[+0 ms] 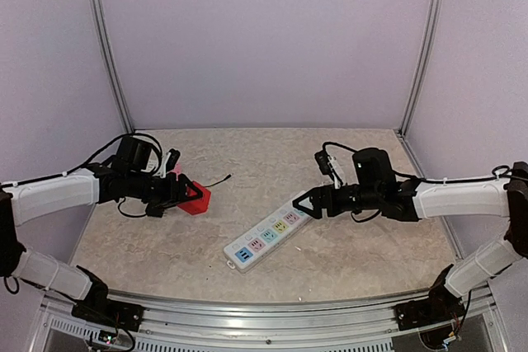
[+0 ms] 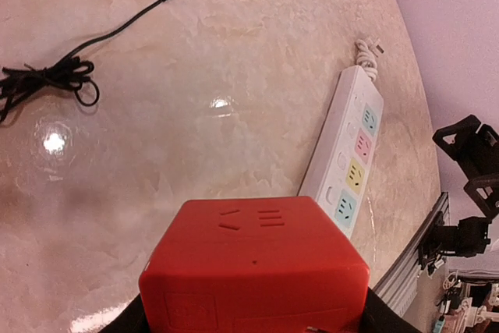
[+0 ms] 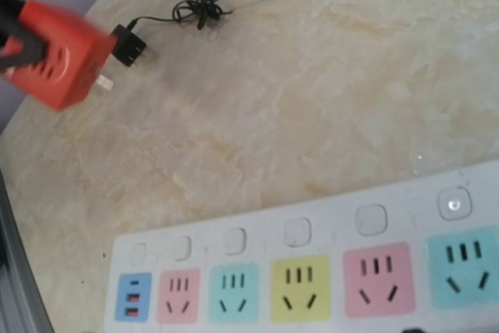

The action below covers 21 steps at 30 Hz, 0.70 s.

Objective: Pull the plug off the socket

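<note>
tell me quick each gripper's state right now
Left gripper: shut on the red plug.
Right gripper: at the socket, open or shut cannot be told.

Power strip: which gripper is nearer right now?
Right. The right gripper sits at the power strip's cord end; the left gripper, holding the red plug, is apart, off to its left.

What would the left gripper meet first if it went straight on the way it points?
Probably the socket, lying across its line; the left gripper, shut on the red plug, may pass over it, since height is unclear.
</note>
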Tool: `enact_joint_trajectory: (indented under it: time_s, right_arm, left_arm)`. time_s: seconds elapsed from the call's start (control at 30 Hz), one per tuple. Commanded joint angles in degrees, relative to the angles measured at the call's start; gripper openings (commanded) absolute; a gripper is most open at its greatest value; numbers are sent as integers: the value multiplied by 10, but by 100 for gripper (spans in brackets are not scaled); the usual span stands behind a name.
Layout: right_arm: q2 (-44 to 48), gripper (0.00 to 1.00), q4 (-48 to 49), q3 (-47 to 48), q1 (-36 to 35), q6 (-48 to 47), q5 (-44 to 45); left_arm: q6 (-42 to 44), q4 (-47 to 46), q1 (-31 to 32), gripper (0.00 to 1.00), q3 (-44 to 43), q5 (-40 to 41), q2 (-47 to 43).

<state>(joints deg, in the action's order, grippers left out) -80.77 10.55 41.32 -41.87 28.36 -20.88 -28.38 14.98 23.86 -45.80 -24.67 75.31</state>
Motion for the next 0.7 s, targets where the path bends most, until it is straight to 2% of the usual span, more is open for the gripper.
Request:
enact_joint_trajectory:
  time_s: [0.0,0.13,0.47,0.53,0.67]
  right_arm:
    - [-4,83,20,-13,-2,8,-11]
    - [-23,81,35,-9,-2,17,-21]
    - [-28,80,43,-12,-2,27,-24]
    - [-30,80,42,-10,-2,27,-26]
    - [-38,80,50,-8,-3,31,-31]
  left_arm:
    - [-64,-31,-11,22,72,-1,-67]
    - [-89,-45,-23,23,133,-11,-103]
    - [-108,-80,-18,25,192,-35,-88]
    - [-108,-80,-19,29,195,-34,-89]
    - [-108,-79,-19,43,196,-30,-81]
